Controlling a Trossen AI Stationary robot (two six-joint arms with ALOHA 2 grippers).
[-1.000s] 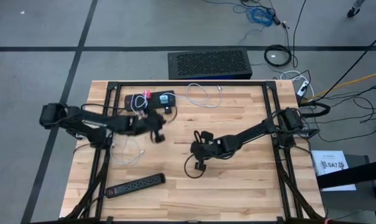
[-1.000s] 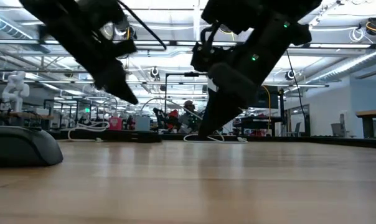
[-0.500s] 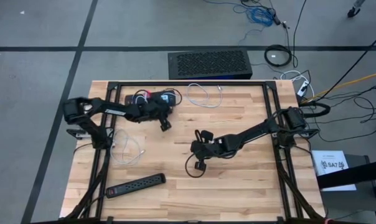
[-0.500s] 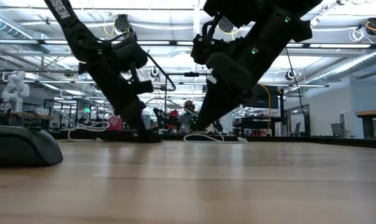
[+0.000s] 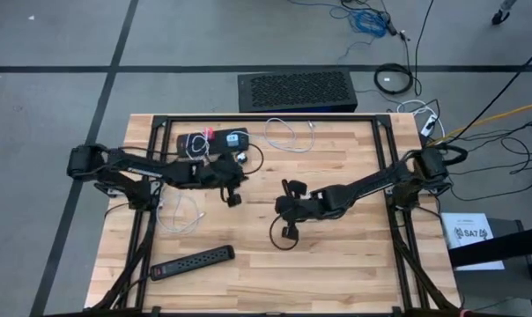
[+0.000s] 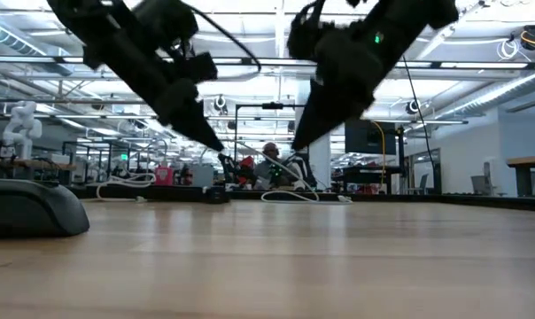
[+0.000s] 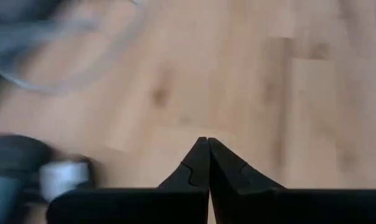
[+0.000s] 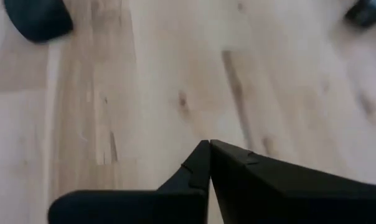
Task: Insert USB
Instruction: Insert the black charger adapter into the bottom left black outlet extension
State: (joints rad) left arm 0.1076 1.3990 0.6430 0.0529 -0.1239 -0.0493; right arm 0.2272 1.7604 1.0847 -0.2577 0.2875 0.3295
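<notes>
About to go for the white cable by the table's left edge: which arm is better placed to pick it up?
Left. The left gripper, shut and empty, hangs close to the white cable. The right gripper, also shut and empty, sits mid-table, farther off.

Grey floor with dark tape lines; bright ceiling strip lights over distant workbenches.

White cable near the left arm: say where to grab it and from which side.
Judging from the high view, the white cable lies flat in a loose loop on the table, beside the left arm's base. Probably best: pinch one strand of the loop from straight above, fingers across it. Its plug ends are too small to tell. Both the left gripper and right gripper are shut and empty.
</notes>
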